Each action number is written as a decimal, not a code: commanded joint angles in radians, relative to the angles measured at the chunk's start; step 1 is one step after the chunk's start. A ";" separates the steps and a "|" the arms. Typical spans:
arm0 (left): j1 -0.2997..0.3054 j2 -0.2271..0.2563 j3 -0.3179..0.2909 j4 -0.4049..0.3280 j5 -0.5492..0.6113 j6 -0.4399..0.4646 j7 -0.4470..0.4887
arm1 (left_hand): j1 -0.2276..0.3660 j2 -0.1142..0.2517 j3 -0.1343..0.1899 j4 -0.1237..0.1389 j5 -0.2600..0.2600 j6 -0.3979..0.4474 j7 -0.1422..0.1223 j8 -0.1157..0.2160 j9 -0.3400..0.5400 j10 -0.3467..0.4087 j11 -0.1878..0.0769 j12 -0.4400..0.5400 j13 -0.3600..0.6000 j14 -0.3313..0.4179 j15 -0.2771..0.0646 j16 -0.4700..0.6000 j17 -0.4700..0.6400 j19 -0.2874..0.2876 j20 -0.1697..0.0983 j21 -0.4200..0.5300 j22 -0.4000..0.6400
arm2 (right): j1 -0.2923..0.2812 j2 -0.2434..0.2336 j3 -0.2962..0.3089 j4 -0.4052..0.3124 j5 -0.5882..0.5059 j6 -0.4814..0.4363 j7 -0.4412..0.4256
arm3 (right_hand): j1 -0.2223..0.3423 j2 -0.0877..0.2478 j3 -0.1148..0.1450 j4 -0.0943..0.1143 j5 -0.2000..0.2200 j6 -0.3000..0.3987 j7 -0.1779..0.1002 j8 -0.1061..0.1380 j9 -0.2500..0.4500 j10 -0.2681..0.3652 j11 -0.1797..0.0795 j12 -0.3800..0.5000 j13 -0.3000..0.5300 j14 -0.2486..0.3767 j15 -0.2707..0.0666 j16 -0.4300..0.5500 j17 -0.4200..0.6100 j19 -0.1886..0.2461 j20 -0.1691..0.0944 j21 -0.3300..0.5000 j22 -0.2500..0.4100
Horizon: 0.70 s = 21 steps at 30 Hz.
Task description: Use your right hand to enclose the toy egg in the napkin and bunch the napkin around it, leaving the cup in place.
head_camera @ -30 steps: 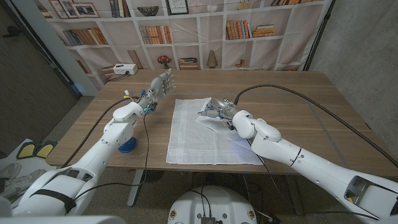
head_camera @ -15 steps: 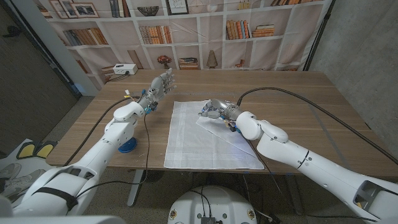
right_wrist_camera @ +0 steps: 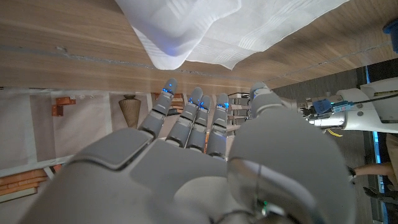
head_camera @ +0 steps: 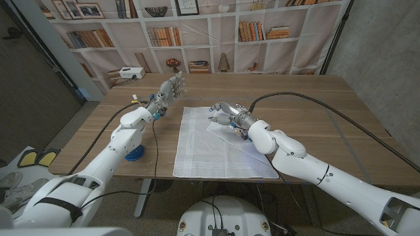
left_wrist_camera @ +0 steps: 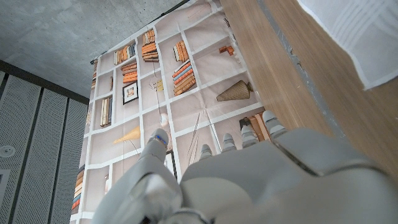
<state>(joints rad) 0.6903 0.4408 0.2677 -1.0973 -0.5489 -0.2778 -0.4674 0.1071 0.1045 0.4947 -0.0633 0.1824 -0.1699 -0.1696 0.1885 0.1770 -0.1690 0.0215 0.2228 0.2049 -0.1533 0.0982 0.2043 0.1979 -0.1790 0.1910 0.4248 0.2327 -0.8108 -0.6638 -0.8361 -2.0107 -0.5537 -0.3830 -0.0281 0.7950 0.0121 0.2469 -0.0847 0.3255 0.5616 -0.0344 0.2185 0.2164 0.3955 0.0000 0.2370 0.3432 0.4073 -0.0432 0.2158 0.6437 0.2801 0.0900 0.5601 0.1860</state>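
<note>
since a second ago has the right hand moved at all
Yes. In the head view the right hand has edged toward the far edge of the napkin, a little closer to the bookshelf backdrop, over the napkin's far right corner.

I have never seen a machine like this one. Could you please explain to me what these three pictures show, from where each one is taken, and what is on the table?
This is a robot with two arms, each ending in a hand with fingers like a person's. The wide picture comes from a camera on its head, looking down at a wooden table. A white napkin lies spread on it, with a fold raised near its far right corner. A blue thing shows beside the left arm; I cannot tell what it is.

The right hand is over that far corner. Whether it holds cloth is unclear. The left hand is raised beside the napkin, fingers apart, holding nothing.

The other two pictures come from cameras on the wrists, so they look turned. Each shows the palm of its own hand, with table, napkin and a bookshelf backdrop beyond.
</note>
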 commanded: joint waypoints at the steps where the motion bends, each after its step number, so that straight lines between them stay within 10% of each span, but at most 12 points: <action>1: 0.020 0.007 -0.006 -0.026 -0.003 -0.008 0.001 | 0.009 -0.001 0.008 -0.002 -0.001 -0.026 0.006 -0.001 0.001 -0.041 0.005 0.004 0.003 -0.004 -0.003 -0.001 0.002 -0.054 0.006 0.004 0.001 | -0.011 -0.021 -0.028 -0.065 -0.142 0.029 0.025 | -0.024 -0.026 -0.012 0.000 -0.002 0.026 0.001 0.010 0.003 0.016 0.003 0.009 0.001 -0.011 -0.036 -0.002 -0.002 -0.005 0.003 -0.005 0.000; 21: 0.073 0.047 -0.019 -0.114 -0.014 0.012 -0.006 | 0.007 -0.002 0.008 0.000 -0.001 -0.025 0.006 -0.001 0.001 -0.038 0.005 0.005 0.003 -0.004 -0.002 -0.001 0.002 -0.056 0.005 0.003 0.001 | -0.079 0.042 -0.126 -0.132 -0.557 -0.035 0.216 | -0.069 -0.050 -0.033 0.003 0.010 -0.002 -0.019 -0.004 0.005 -0.098 -0.011 -0.027 0.003 -0.138 0.004 -0.024 -0.011 -0.105 0.029 -0.063 0.002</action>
<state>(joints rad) 0.7376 0.4661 0.2561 -1.1708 -0.5576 -0.2712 -0.4630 0.1071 0.1045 0.4947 -0.0634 0.1824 -0.1699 -0.1697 0.1885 0.1770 -0.1690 0.0215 0.2228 0.2049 -0.1533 0.0983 0.2043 0.1978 -0.1790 0.1910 0.4248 0.2328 -0.8523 -0.6607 -0.9180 -2.1161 -0.8619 -0.3872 0.0724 0.7231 -0.0294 0.2177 -0.0748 0.3246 0.5725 -0.0476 0.2203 0.2162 0.3324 -0.0044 0.2233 0.3460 0.2967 -0.0411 0.1958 0.6344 0.1958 0.1166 0.5092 0.1860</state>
